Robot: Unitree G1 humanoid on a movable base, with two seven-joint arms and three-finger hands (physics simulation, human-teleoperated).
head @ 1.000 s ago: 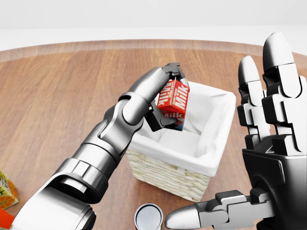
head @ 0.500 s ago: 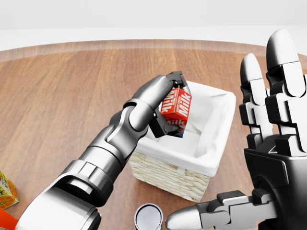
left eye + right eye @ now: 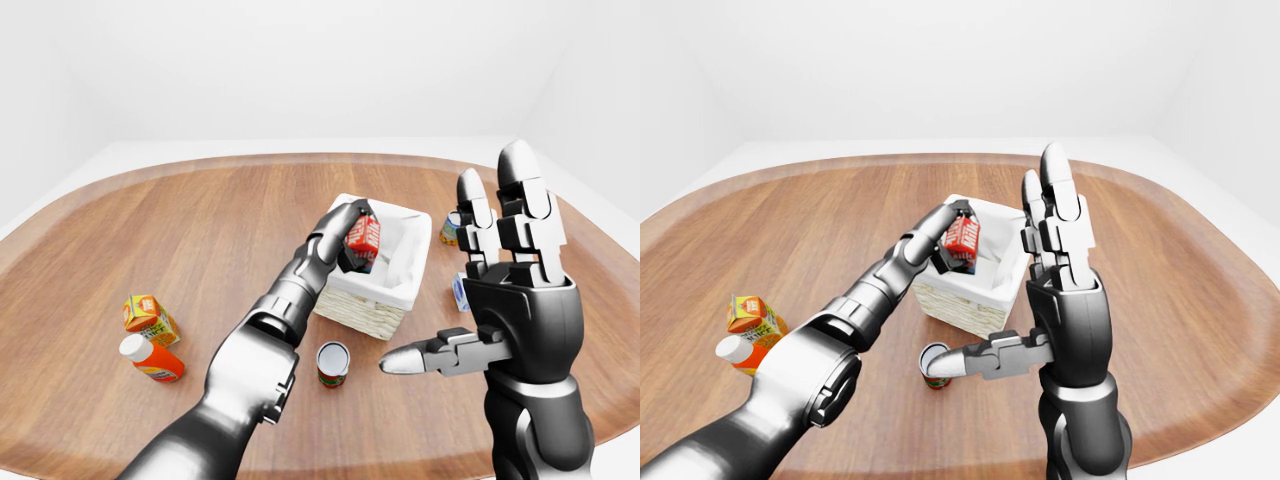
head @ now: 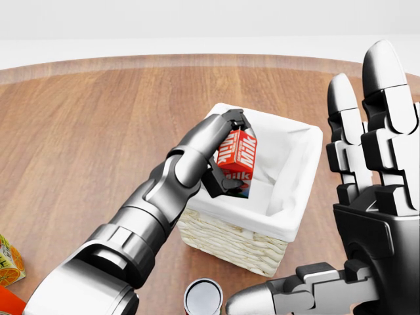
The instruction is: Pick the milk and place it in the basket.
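**A bare simulated test room**

Nothing homely here: plain white walls (image 3: 300, 60) and a pale floor close round one big rounded wooden surface (image 3: 200, 220), all rendered smooth and spotless. On it sit a lined wicker basket (image 4: 230, 239) and a few groceries: a juice carton (image 3: 148, 317), a bottle (image 3: 150, 359), a can (image 3: 332, 362). It looks like a staged grocery-sorting setup, not a lived-in kitchen.

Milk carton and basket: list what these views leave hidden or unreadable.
- Milk carton: its lower end, head view, hidden by the left hand; whether it touches the liner is unclear.
- Basket: left wall, covered by the left arm.
- Items right of the basket, left-eye view: blocked by the right hand, unidentifiable.
- Can: cut off by the head view's bottom edge.
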